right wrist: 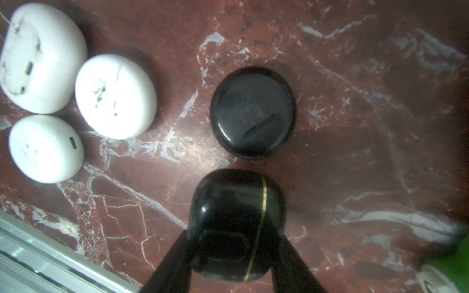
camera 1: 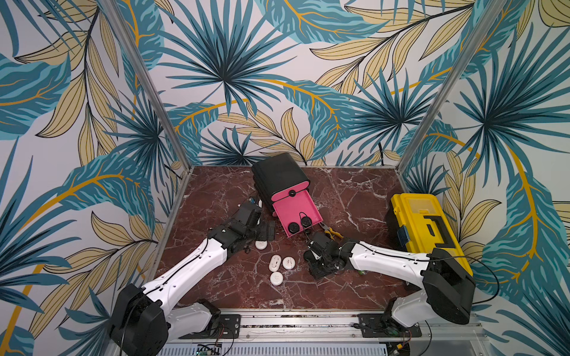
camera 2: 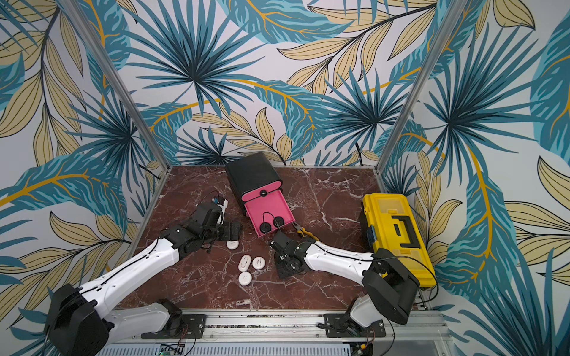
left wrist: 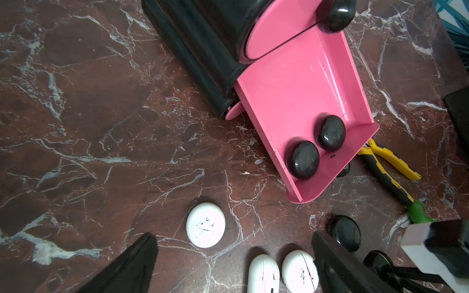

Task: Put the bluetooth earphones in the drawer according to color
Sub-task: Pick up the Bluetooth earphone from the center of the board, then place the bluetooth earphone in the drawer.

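The black cabinet (camera 1: 279, 175) stands at the back middle with its middle pink drawer (camera 1: 297, 206) pulled out. Two black earphone cases (left wrist: 302, 159) (left wrist: 330, 132) lie at the drawer's front end. My right gripper (right wrist: 233, 236) is shut on another black case (right wrist: 236, 223), low over the marble in front of the drawer. One more black case (right wrist: 252, 111) lies just beyond it. Several white cases rest on the table, one (left wrist: 205, 224) just ahead of my open left gripper (left wrist: 233, 243) and three in a cluster (camera 1: 279, 268) between the arms.
A yellow toolbox (camera 1: 428, 228) stands at the right edge. Yellow-handled pliers (left wrist: 390, 162) and a green tool (left wrist: 418, 213) lie right of the open drawer's front. The top drawer is shut, with its knob (camera 1: 291, 193) above the open one.
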{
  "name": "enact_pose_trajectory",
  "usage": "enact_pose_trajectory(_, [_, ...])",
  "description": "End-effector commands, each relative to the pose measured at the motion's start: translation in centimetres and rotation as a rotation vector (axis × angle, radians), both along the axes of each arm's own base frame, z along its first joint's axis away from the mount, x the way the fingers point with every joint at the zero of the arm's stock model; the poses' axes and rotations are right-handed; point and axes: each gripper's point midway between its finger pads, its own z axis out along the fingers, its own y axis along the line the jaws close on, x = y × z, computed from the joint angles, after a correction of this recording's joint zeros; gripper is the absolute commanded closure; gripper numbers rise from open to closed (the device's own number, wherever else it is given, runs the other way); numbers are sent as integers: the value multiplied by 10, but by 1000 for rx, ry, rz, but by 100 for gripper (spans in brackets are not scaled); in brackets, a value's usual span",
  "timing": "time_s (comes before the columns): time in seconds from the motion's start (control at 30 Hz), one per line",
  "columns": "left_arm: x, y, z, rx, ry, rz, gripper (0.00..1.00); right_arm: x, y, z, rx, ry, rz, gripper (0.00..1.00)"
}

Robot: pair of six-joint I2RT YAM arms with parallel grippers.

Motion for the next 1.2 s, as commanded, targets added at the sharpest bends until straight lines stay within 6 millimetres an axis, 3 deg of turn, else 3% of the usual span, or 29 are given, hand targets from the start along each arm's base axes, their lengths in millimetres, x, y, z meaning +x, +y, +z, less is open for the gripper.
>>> enact_pose_trajectory(0.0, [-2, 5, -5, 4, -5, 14, 0, 13, 0, 24, 45, -46, -37, 62])
enact_pose_trajectory(0.2, [-4, 7, -8, 7, -3, 13, 0, 31, 5, 57, 127, -89, -78, 62])
enact_pose_trajectory(0.33, [-3, 7, -9, 9, -3, 13, 0, 54, -2, 70, 135, -113, -117, 63])
enact_pose_trajectory(0.57, [-3, 5, -14, 1, 8, 5, 0, 138, -6, 94, 132, -183, -226, 62])
enact_pose_trajectory(0.87, [-4, 3, -15, -21, 9, 1, 0, 230, 6, 78, 37, -259, -248, 62])
enact_pose_trajectory(1.03, [-4, 4, -17, -21, 13, 5, 0, 255, 19, 74, 42, -296, -236, 61])
enact_pose_trajectory(1.17, [-6, 5, -20, -22, 19, 7, 0, 263, 23, 66, 42, -307, -241, 57])
